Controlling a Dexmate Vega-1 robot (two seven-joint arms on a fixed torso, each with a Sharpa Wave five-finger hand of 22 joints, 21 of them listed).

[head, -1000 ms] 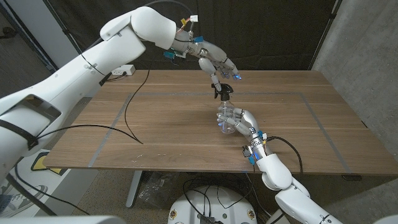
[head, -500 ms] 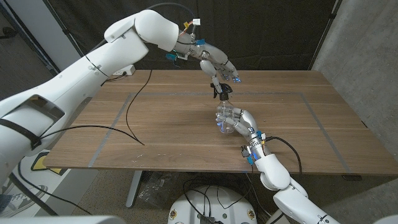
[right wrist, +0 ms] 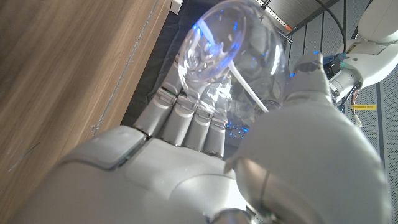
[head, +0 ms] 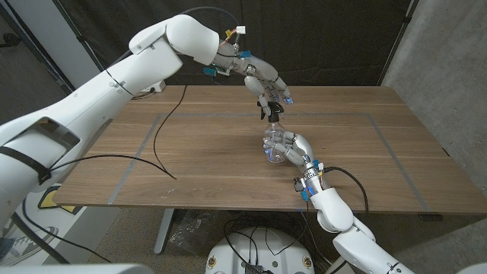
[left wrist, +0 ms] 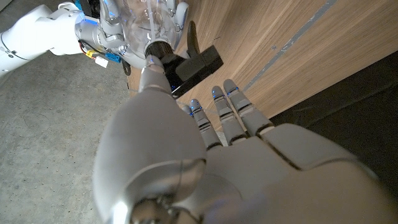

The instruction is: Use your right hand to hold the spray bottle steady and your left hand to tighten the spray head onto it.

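Observation:
A clear spray bottle point(head: 277, 144) is held upright above the wooden table point(head: 205, 152), right of the middle. My right hand point(head: 295, 148) grips its body from the near side; in the right wrist view the fingers point(right wrist: 186, 118) and thumb wrap the clear bottle point(right wrist: 231, 56). The black spray head point(head: 272, 112) sits on the bottle's neck. My left hand point(head: 266, 82) reaches down onto it from behind. In the left wrist view the thumb point(left wrist: 152, 71) presses at the collar and the fingers point(left wrist: 217, 109) stop just short of the black spray head point(left wrist: 198, 63).
A black cable point(head: 156, 141) loops across the table's left half. A white power strip point(head: 151, 86) lies at the far left edge. Grey tape lines point(head: 133, 164) mark out a rectangle on the wood. A dark curtain hangs behind the table.
My left hand has lowered slightly and closed in on the spray head, its fingers turning around it. The bottle and my right hand have stayed in place.

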